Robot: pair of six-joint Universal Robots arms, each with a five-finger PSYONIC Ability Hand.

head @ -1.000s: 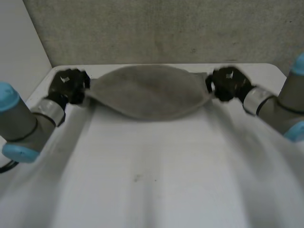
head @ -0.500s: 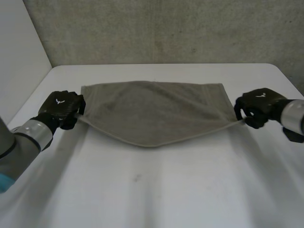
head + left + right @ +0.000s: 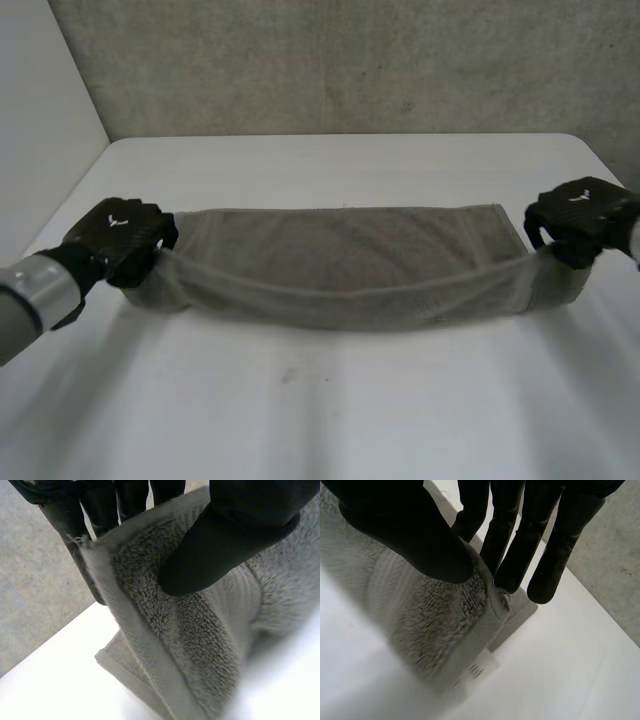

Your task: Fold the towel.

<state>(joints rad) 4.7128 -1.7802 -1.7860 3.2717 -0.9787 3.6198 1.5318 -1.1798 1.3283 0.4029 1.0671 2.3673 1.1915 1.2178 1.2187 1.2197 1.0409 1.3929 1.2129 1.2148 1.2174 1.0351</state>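
Observation:
A grey towel (image 3: pixel 345 265) stretches across the middle of the white table (image 3: pixel 330 400), doubled over with its held edge hanging a little above the lower layer. My left hand (image 3: pixel 120 238) pinches the towel's left end. In the left wrist view the thumb (image 3: pixel 235 535) presses the towel (image 3: pixel 200 630) against the fingers (image 3: pixel 95 510). My right hand (image 3: pixel 582 215) pinches the right end. In the right wrist view its thumb (image 3: pixel 405 530) clamps the towel (image 3: pixel 430 615) against the fingers (image 3: pixel 520 545), and a small white label (image 3: pixel 477 670) hangs off the towel's corner.
A grey wall (image 3: pixel 350 60) rises behind the table's far edge. A white panel (image 3: pixel 40 120) stands at the left. Bare tabletop lies in front of and behind the towel.
Both hands have pulled the towel's held edge from the far side of the table toward the near side and spread apart. The towel now lies lower and longer, doubled over itself.

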